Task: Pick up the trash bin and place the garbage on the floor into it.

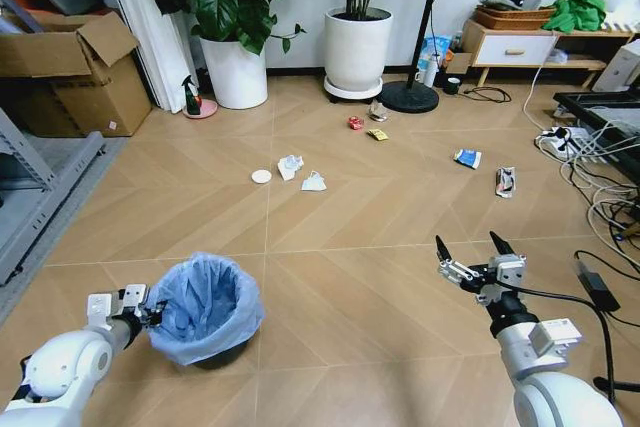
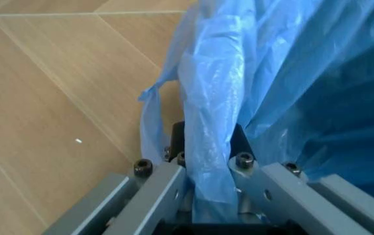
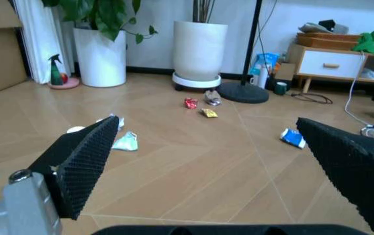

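At lower left of the head view, the left gripper (image 1: 152,315) reaches in from the robot's white forearm, angled down toward the floor, its jaws clamped on the near rim of the trash bin (image 1: 205,309). The small round bin, lined with a crinkled light-blue bag folded over its edge, sits on the wooden floor (image 1: 330,247) right in front of the robot. The left wrist view shows the grip close up: a fold of blue plastic (image 2: 210,147) is pinched between the two grey fingers (image 2: 157,188), with the dark rim just behind it.

Farther out on the floor lies the garbage, well apart from the bin: a white disc (image 1: 261,176), two crumpled white tissues (image 1: 290,166) (image 1: 314,182), a crushed red can (image 1: 355,123), a yellow wrapper (image 1: 377,134), crumpled brown paper (image 1: 378,110), and two packets, one blue-and-white and one white with dark print. Two white plant pots (image 1: 357,49) and a green spray bottle (image 1: 190,97) stand along the back wall.

At lower right, the right gripper (image 1: 474,249) is held out above bare floor, jaws spread wide and holding nothing. Its wrist view looks between the black ridged pads (image 3: 85,161) toward the can (image 3: 191,103), the wrapper (image 3: 208,113) and one packet (image 3: 292,138).
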